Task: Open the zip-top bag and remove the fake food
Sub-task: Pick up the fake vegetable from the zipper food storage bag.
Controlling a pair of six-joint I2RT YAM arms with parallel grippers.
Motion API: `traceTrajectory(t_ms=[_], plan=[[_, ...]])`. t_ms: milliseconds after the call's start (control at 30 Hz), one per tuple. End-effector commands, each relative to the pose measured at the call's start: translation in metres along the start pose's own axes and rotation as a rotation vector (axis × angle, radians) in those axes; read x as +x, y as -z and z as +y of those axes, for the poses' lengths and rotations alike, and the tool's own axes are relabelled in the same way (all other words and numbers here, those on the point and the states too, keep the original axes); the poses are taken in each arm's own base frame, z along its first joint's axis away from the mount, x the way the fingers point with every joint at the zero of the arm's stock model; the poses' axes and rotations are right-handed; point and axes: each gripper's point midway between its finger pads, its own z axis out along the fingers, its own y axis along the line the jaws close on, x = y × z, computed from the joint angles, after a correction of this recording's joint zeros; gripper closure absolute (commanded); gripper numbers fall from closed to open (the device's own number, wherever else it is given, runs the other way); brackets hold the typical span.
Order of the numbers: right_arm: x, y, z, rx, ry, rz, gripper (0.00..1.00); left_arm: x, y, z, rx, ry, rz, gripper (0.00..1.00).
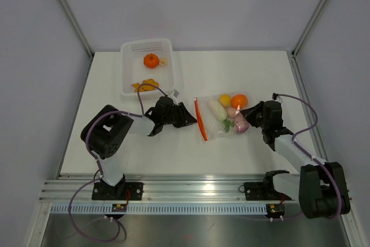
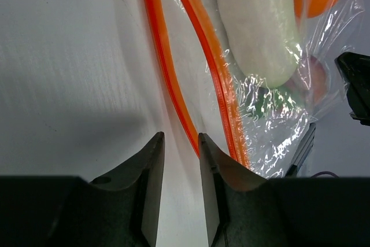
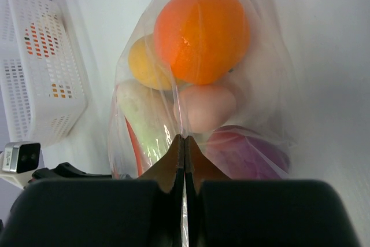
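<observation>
Metal rail (image 1: 196, 192), white table (image 1: 133, 154), grey walls (image 1: 191, 4)

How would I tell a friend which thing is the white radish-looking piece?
On the white table, find the clear bag lying right of centre. Inside it, nearest the orange zipper strip, lies the radish: the only long, white piece among round, coloured ones.

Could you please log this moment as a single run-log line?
left gripper: slightly open at zipper strip | right gripper: shut on zip-top bag | fake food: inside bag
</observation>
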Motion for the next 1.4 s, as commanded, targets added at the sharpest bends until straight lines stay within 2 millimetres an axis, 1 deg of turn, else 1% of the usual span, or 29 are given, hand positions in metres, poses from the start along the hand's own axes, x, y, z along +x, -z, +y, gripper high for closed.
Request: traceTrajectory(t_ms=[0, 167, 300, 400, 433, 500, 600, 633, 667, 700, 733, 767, 800, 833, 867, 900, 933, 1033, 1133, 1200, 1300, 1333, 1367], plan=[[-0.003, 0.001, 0.012, -0.054, -0.006, -0.011, 1.00, -0.006, -0.011, -0.015, 0.042, -0.015, 0.003, 0.69], [-0.003, 0.002, 0.015, -0.064, -0.005, -0.013, 1.00, -0.009, -0.017, -0.016, 0.041, -0.021, 0.002, 0.71], [-0.001, 0.001, 0.015, -0.062, -0.004, -0.007, 1.00, -0.017, -0.020, -0.027, 0.066, -0.033, -0.014, 0.70], [0.000, 0.000, 0.016, -0.064, -0.003, -0.005, 1.00, -0.014, -0.027, -0.031, 0.063, -0.049, -0.002, 0.69], [0.002, 0.000, 0.016, -0.066, 0.000, 0.000, 1.00, -0.014, -0.033, -0.033, 0.062, -0.048, 0.006, 0.69], [0.002, 0.000, 0.017, -0.067, 0.002, 0.000, 1.00, -0.012, -0.036, -0.038, 0.084, -0.043, 0.014, 0.69], [0.002, 0.000, 0.017, -0.065, 0.003, -0.002, 1.00, -0.017, -0.035, -0.047, 0.106, -0.048, -0.004, 0.69], [0.002, 0.000, 0.018, -0.067, 0.003, -0.004, 1.00, -0.017, -0.033, -0.048, 0.111, -0.053, -0.006, 0.69], [0.003, 0.000, 0.018, -0.067, 0.004, 0.000, 1.00, -0.021, -0.030, -0.054, 0.127, -0.061, -0.025, 0.69], [0.003, 0.000, 0.018, -0.068, 0.006, 0.001, 1.00, -0.022, -0.029, -0.056, 0.136, -0.062, -0.033, 0.69], [0.003, -0.001, 0.018, -0.065, 0.006, 0.001, 1.00, -0.023, -0.027, -0.059, 0.150, -0.061, -0.041, 0.68], [0.004, -0.001, 0.018, -0.066, 0.007, 0.002, 1.00, -0.020, -0.025, -0.059, 0.167, -0.059, -0.036, 0.68], [0.004, -0.001, 0.018, -0.067, 0.005, 0.005, 1.00, -0.023, -0.025, -0.066, 0.206, -0.063, -0.049, 0.67], [0.004, -0.001, 0.019, -0.068, 0.005, 0.004, 1.00, -0.021, -0.025, -0.068, 0.216, -0.048, -0.043, 0.66], [0.005, -0.001, 0.018, -0.066, 0.005, 0.006, 1.00, -0.017, -0.026, -0.066, 0.212, -0.043, -0.033, 0.64], [0.005, -0.001, 0.018, -0.068, 0.007, 0.006, 1.00, -0.013, -0.029, -0.060, 0.195, -0.026, -0.026, 0.58], [0.004, -0.001, 0.018, -0.067, 0.005, 0.003, 1.00, -0.011, -0.030, -0.057, 0.183, -0.017, -0.025, 0.54], [0.004, 0.001, 0.019, -0.076, 0.005, -0.002, 1.00, -0.002, -0.031, -0.048, 0.160, 0.021, -0.015, 0.53], [0.006, 0.002, 0.023, -0.104, -0.008, 0.005, 1.00, 0.000, -0.033, -0.047, 0.158, 0.018, -0.026, 0.56], [0.008, 0.001, 0.025, -0.120, -0.014, 0.016, 1.00, 0.001, -0.033, -0.049, 0.171, 0.024, -0.015, 0.58], [0.011, 0.000, 0.027, -0.132, -0.023, 0.030, 1.00, 0.000, -0.030, -0.056, 0.213, 0.059, -0.022, 0.58], [0.012, -0.001, 0.027, -0.135, -0.025, 0.034, 1.00, 0.002, -0.028, -0.054, 0.220, 0.076, -0.029, 0.56], [0.013, -0.001, 0.028, -0.140, -0.028, 0.040, 1.00, 0.000, -0.028, -0.061, 0.263, 0.079, -0.055, 0.51]])
